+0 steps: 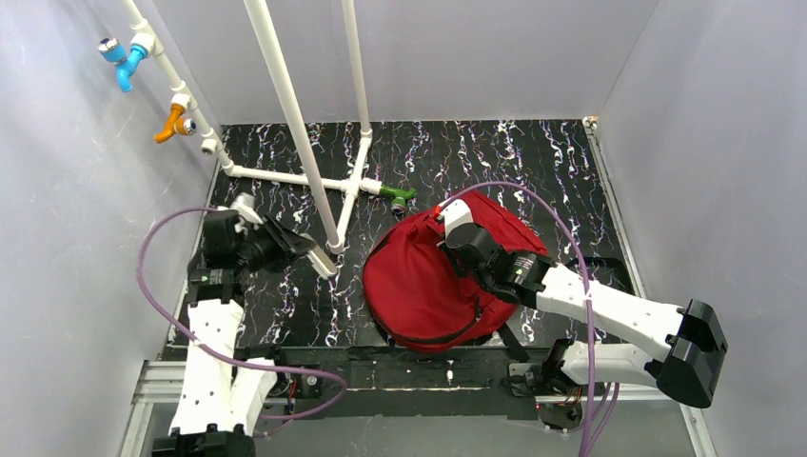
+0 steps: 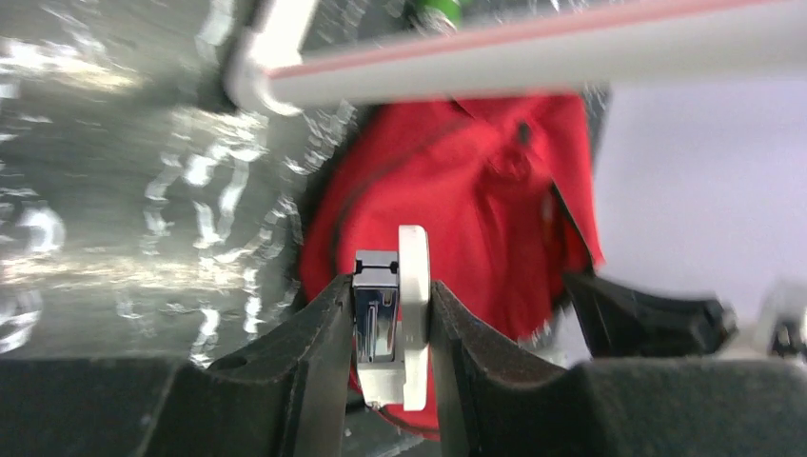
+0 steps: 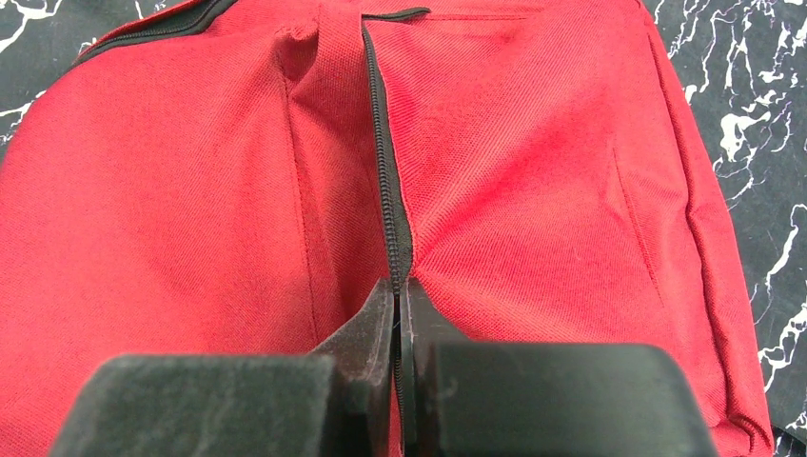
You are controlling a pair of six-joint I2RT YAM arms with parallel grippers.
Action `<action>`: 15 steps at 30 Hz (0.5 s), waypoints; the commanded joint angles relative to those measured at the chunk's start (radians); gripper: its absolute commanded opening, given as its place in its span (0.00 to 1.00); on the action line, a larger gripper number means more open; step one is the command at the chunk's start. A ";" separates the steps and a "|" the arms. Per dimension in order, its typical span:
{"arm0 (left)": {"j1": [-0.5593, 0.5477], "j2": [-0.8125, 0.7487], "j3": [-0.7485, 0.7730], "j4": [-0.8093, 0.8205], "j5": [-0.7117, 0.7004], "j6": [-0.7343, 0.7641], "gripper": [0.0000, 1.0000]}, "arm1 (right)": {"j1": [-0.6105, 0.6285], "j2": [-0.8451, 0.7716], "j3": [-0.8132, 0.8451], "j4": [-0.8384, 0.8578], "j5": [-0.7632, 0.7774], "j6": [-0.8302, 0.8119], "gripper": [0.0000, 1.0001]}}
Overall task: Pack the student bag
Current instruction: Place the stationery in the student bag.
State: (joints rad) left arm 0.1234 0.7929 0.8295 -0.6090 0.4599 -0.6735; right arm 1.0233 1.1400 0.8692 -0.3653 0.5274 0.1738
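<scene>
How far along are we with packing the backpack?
Early. Done: the backpack is open. The backpack lies on the table, and its zipper is open along the visible stretch. In hand: the right gripper is pinched shut on one edge of the open zipper, and the left gripper holds a small white-and-metal item beside the backpack, outside it. Left: put the item in.

The student bag (image 3: 533,190) is woven matt cloth; the small block (image 2: 411,314), plastic and chrome.
</scene>
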 commanded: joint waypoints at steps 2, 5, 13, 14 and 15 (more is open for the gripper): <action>-0.317 -0.053 -0.110 0.291 0.177 -0.168 0.21 | 0.008 -0.018 0.042 0.046 -0.036 0.029 0.01; -0.502 -0.046 -0.203 0.537 0.100 -0.321 0.21 | 0.008 -0.029 0.051 0.043 -0.038 0.038 0.01; -0.937 0.188 -0.125 0.708 -0.327 -0.285 0.18 | 0.008 -0.064 0.078 0.048 -0.046 0.057 0.01; -0.956 0.221 -0.121 0.748 -0.348 -0.295 0.17 | 0.008 -0.067 0.078 0.049 -0.048 0.058 0.01; -0.962 0.258 -0.122 0.796 -0.347 -0.319 0.16 | 0.008 -0.069 0.079 0.049 -0.048 0.059 0.01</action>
State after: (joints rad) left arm -0.7605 0.9642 0.6483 -0.0071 0.2958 -0.9562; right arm 1.0222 1.1061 0.8837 -0.3714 0.5129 0.2070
